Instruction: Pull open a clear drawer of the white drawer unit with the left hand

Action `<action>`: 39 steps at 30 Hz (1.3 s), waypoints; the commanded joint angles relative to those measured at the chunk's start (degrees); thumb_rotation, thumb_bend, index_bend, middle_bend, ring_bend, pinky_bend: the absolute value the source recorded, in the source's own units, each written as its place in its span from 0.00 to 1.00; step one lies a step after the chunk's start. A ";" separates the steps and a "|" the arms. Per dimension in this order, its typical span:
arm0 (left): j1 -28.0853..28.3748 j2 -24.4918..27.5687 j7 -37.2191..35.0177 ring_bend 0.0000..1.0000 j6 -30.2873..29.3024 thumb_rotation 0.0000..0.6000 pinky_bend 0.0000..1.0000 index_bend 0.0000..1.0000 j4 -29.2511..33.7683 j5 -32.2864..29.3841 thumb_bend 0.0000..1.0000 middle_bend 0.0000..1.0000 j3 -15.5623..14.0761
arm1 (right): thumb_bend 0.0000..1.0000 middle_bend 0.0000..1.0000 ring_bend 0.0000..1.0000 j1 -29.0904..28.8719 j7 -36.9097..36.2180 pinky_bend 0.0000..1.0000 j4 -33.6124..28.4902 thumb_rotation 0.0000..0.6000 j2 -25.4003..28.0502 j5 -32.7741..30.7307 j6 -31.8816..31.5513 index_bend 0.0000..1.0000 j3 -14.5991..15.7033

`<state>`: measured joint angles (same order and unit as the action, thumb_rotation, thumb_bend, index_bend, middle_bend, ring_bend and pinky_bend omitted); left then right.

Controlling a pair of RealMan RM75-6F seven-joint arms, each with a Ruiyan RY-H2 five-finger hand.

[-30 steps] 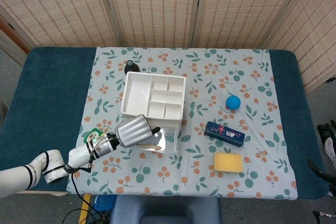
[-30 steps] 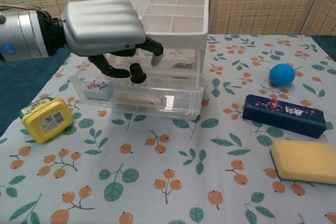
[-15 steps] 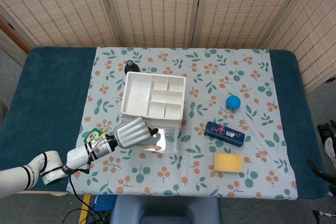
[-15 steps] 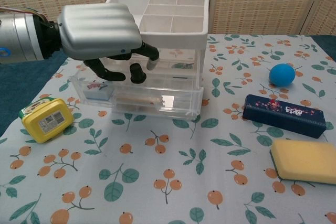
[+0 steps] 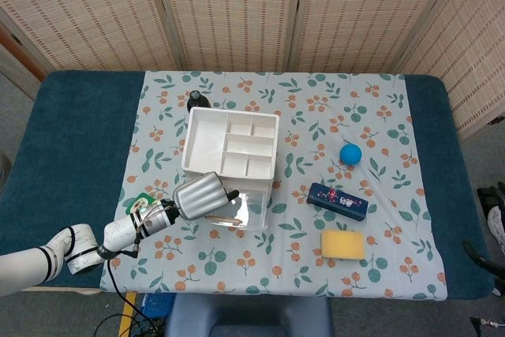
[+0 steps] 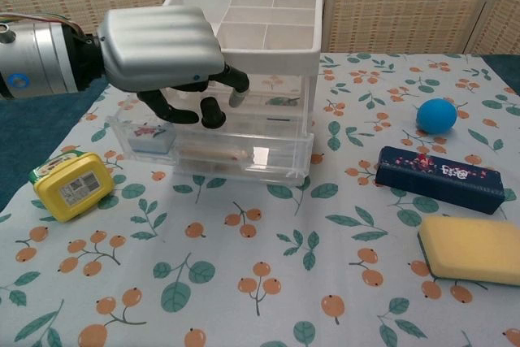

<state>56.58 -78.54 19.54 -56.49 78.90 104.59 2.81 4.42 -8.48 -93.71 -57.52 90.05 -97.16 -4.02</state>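
The white drawer unit (image 5: 231, 144) (image 6: 244, 14) stands mid-table with a divided tray on top. Its lower clear drawer (image 5: 246, 215) (image 6: 244, 156) sticks out toward me, with a small box and a thin stick inside. My left hand (image 5: 199, 194) (image 6: 162, 46) hovers palm-down over the left part of that drawer, dark fingers (image 6: 213, 111) curled down into it close to the unit's face. I cannot tell whether they touch the plastic. Nothing is held. My right hand shows only at the right edge of the head view.
A yellow lidded tub (image 6: 71, 186) sits left of the drawer. To the right lie a blue ball (image 6: 436, 114), a dark blue box (image 6: 443, 178) and a yellow sponge (image 6: 471, 248). A dark bottle (image 5: 196, 100) stands behind the unit.
My left hand dipped slightly left, then came back a little right and up over the drawer. The drawer stays pulled out.
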 commanded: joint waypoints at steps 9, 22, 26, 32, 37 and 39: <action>0.36 -0.62 -0.33 1.00 -0.37 1.00 1.00 0.46 -0.97 0.03 0.26 0.99 -0.59 | 0.21 0.04 0.00 0.14 0.05 0.01 -0.07 1.00 0.01 0.02 -0.16 0.00 0.01; 0.19 -1.24 0.95 1.00 -1.11 1.00 1.00 0.49 -1.72 -0.73 0.26 0.99 -0.52 | 0.21 0.04 0.00 0.23 0.11 0.01 -0.06 1.00 -0.09 0.00 -0.13 0.00 0.04; 0.04 -1.15 0.79 1.00 -1.52 1.00 1.00 0.51 -1.43 -0.88 0.26 0.99 -0.60 | 0.21 0.04 0.00 0.22 0.02 0.01 0.02 1.00 -0.14 0.04 -0.18 0.00 0.00; -0.71 -0.53 0.65 1.00 -3.00 1.00 1.00 0.52 -0.47 -1.15 0.26 0.99 -0.55 | 0.21 0.04 0.00 0.22 -0.12 0.01 0.13 1.00 -0.14 0.14 -0.22 0.00 0.00; -2.24 0.82 0.84 1.00 -5.29 1.00 1.00 0.52 1.19 -1.68 0.26 0.99 -0.37 | 0.21 0.04 0.00 0.26 -0.28 0.01 0.21 1.00 -0.10 0.24 -0.35 0.00 -0.01; -3.19 1.71 1.09 1.00 -6.55 1.00 1.00 0.52 2.13 -1.98 0.26 0.99 -0.30 | 0.21 0.04 0.00 0.27 -0.36 0.01 0.26 1.00 -0.10 0.36 -0.43 0.00 -0.01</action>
<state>53.93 -77.34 20.46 -62.44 80.49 102.84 2.44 4.69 -8.84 -93.45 -57.62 90.42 -97.60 -4.03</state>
